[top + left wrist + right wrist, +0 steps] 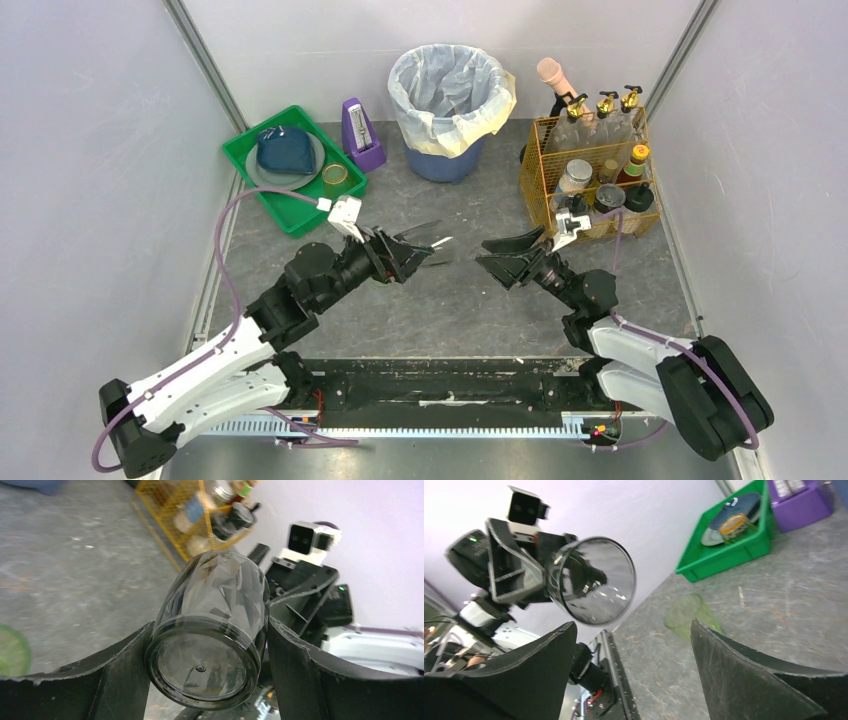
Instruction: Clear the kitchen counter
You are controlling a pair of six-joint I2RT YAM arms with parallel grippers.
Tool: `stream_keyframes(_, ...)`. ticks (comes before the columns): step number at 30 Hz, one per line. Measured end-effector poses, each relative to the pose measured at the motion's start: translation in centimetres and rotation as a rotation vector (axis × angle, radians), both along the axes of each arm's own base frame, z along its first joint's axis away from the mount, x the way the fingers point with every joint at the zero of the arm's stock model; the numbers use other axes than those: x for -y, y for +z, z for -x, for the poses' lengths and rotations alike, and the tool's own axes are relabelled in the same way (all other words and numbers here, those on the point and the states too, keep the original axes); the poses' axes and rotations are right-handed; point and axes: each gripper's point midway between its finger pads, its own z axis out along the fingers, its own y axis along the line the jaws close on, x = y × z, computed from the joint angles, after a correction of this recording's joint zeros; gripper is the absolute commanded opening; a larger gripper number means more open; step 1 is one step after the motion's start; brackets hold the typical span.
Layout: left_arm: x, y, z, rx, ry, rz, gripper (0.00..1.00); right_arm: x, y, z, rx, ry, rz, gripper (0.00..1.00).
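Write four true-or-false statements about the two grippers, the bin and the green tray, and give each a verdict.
1. The left gripper holds a clear glass. True.
2. The right gripper is shut on a bottle. False: it is open and empty.
3. The bin has a bag liner. True.
4. The green tray is empty. False: it holds a plate, a blue item and a small amber glass.
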Motion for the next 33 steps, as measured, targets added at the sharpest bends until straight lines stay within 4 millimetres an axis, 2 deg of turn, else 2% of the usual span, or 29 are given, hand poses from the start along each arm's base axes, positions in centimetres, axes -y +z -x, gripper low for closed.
stream_keyframes(7,-4.6,0.5,-2.4,-0.012,0.219,-0.271,0.05,1.6,-4.0,-1.3,-0.05,-0.089,0.109,0.97)
stream_keyframes(12,-7.8,1.2,-4.1,-0.008,0.351,-0.475,0.03,2.0,-5.9,-1.6,-0.071,-0.124,0.174,0.98)
stream_keyframes(16,-10.8,2.2,-6.5,-0.015,0.468,-0.633,0.03,2.4,-6.5,-1.8,-0.068,-0.153,0.204,0.98)
stream_keyframes(20,-15.0,2.3,-10.2,-0.069,0.604,-0.75,0.03,3.0,-7.4,-2.0,-0.081,-0.194,0.23,0.98)
stream_keyframes(25,-20.4,0.6,-14.8,-0.206,0.75,-0.858,0.03,3.3,-8.5,-2.3,-0.09,-0.231,0.276,0.98)
stream_keyframes(30,-22.5,-2.0,-19.0,-0.318,0.779,-0.91,0.03,3.1,-9.4,-2.3,-0.097,-0.244,0.314,0.98)
stream_keyframes(33,-24.5,-3.8,-20.9,-0.387,0.812,-0.924,0.02,3.1,-9.8,-2.3,-0.101,-0.247,0.334,0.98)
